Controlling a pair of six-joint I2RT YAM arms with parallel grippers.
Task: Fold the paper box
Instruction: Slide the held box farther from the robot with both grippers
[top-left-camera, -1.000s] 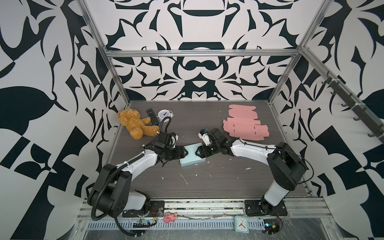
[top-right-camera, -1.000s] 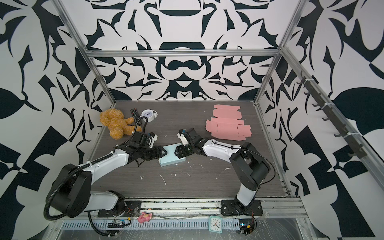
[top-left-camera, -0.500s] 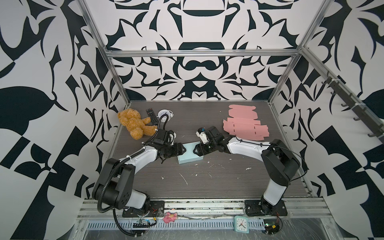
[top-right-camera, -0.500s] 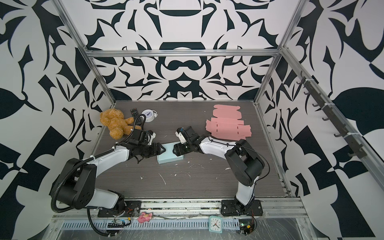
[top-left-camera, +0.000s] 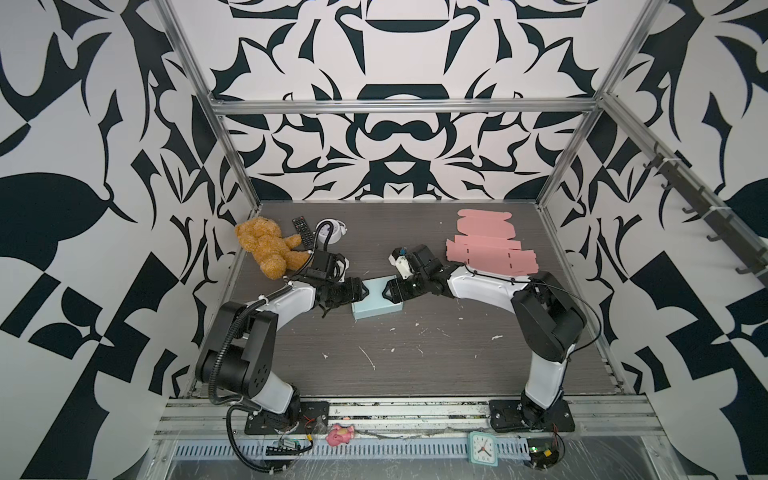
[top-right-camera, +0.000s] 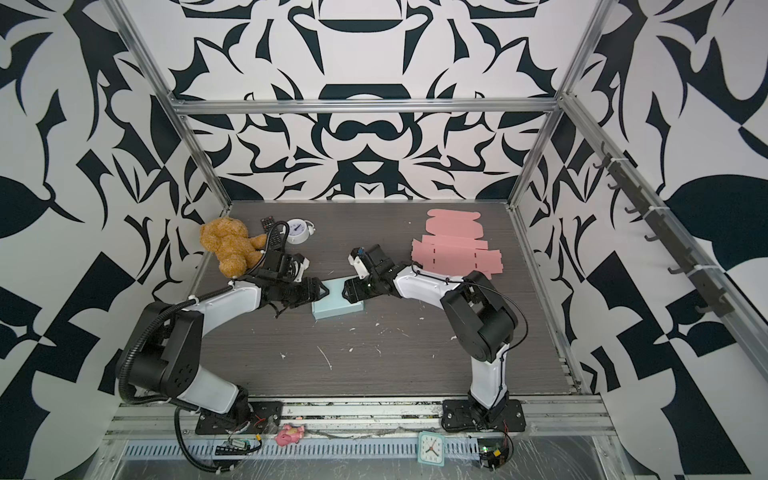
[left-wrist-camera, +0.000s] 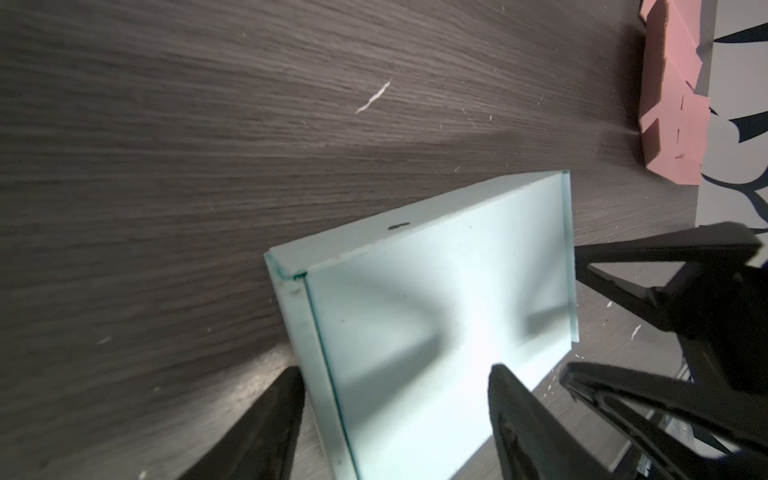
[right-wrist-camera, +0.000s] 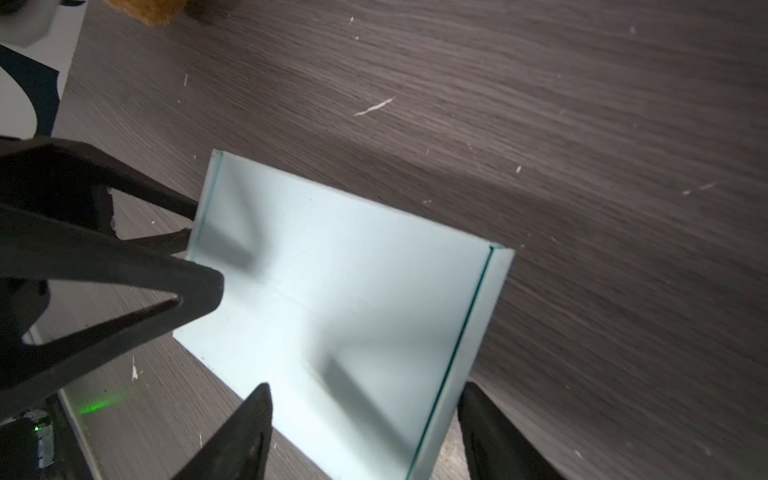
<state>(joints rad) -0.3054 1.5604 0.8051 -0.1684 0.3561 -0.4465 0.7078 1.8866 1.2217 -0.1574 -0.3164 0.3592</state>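
The pale blue paper box (top-left-camera: 376, 303) lies flat near the middle of the table (top-left-camera: 436, 365), lid face up, and every flap I can see sits flush, so I judge the folding essentially done. It rests on its broad face, which keeps it steady without any clamping. My left gripper (top-left-camera: 362, 291) sits at its left end and my right gripper (top-left-camera: 386, 291) at its right end, facing each other across the lid. Both have their jaws spread and pinch nothing. In each wrist view one finger hangs over the lid and the other just beside a side wall. I read that bracketing as a way to square the box or press a corner. Whether any tip touches the card I cannot tell. Well apart at the far right lie flat pink box blanks (top-left-camera: 486, 249), and a teddy bear (top-left-camera: 266, 249) sits at the far left.
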